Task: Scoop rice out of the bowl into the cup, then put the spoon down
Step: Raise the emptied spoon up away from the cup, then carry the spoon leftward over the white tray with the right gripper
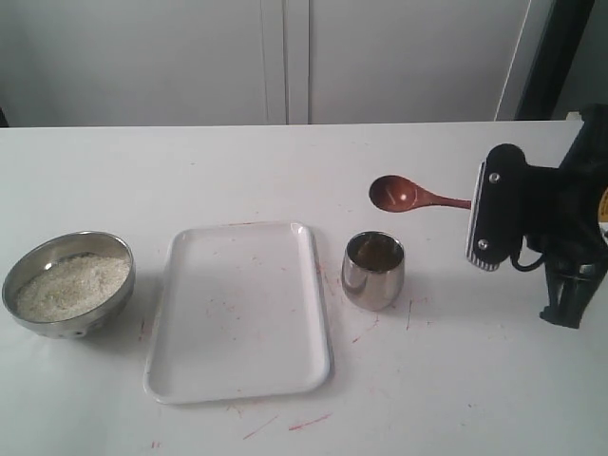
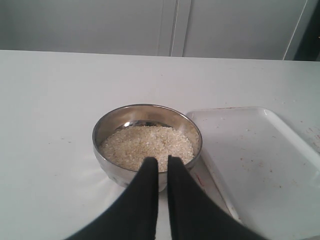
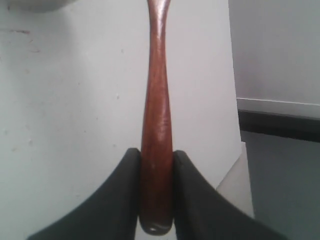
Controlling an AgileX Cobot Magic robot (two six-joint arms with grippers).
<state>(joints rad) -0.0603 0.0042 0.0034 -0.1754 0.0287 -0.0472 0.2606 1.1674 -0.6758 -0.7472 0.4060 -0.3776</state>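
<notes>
The metal bowl (image 1: 65, 329) stands at the table's left with a pale heap of rice (image 1: 71, 285) in it. The steel cup (image 1: 372, 273) stands right of the tray, its interior dark. My right gripper (image 1: 474, 202) is shut on the end of the wooden spoon (image 1: 395, 194), held level in the air just behind and to the right of the cup. The spoon's oval bowl looks empty. The right wrist view shows the handle (image 3: 156, 115) clamped in the gripper (image 3: 156, 152). In the left wrist view my left gripper (image 2: 161, 160) is part open and empty, hovering just short of the bowl (image 2: 107, 126) and rice (image 2: 146, 146).
A white rectangular tray (image 1: 237, 313) lies between bowl and cup, also in the left wrist view as the tray (image 2: 255, 155). Red marks speckle the table. The table's right edge lies close beside my right arm. A white wall runs behind the table.
</notes>
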